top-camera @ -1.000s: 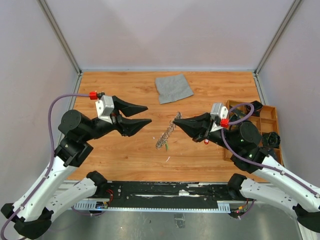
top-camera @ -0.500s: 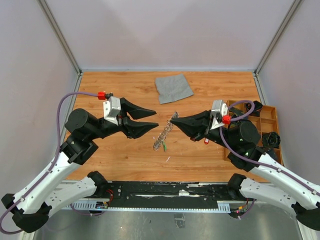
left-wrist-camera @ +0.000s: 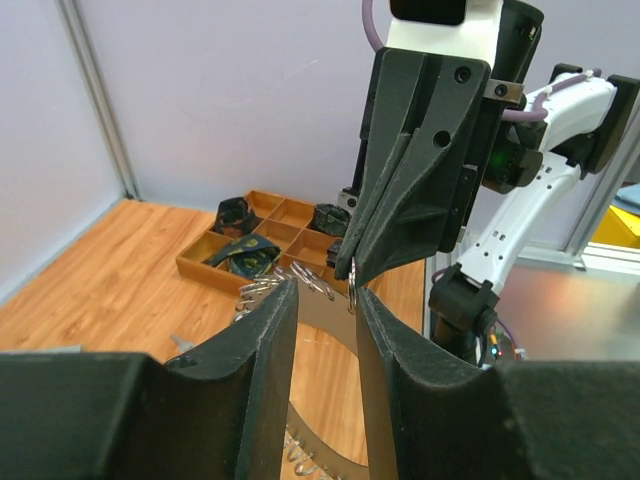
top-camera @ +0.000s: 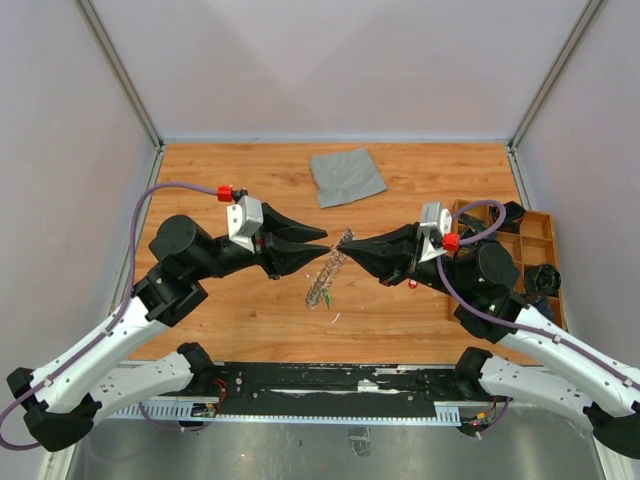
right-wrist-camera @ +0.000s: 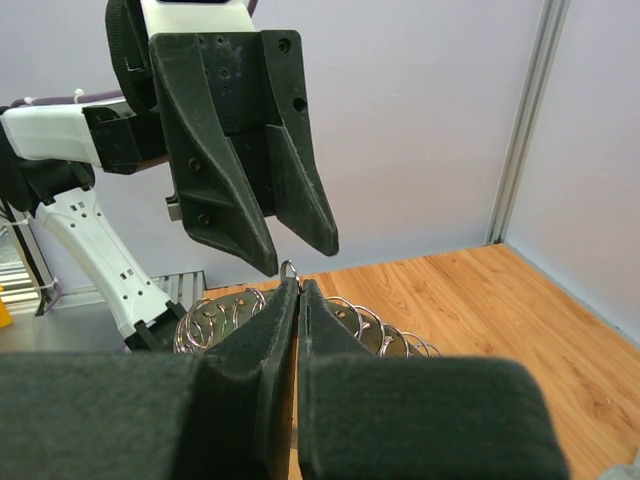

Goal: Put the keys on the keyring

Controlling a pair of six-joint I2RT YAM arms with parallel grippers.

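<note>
The keyring (top-camera: 327, 270) is a large silvery ring fringed with small wire loops. It hangs tilted above the table. My right gripper (top-camera: 351, 243) is shut on one small loop at its top edge, which shows in the right wrist view (right-wrist-camera: 290, 268). My left gripper (top-camera: 322, 245) is open, its jaws just short of that small loop, right next to the right fingertips (left-wrist-camera: 375, 262). A small key with a green tag (top-camera: 326, 295) and a pale bit (top-camera: 336, 318) lie on the table under the ring. Another small silver key (left-wrist-camera: 180, 343) lies on the wood.
A grey square cloth (top-camera: 347, 175) lies at the back centre. A wooden tray (top-camera: 535, 243) holding chunky black parts stands at the right edge, and it also shows in the left wrist view (left-wrist-camera: 205, 268). Grey walls enclose the table.
My left arm has swung right, towards the keyring, until its open jaws are just short of the ring's top. My right gripper has shifted slightly left, still holding the ring.
</note>
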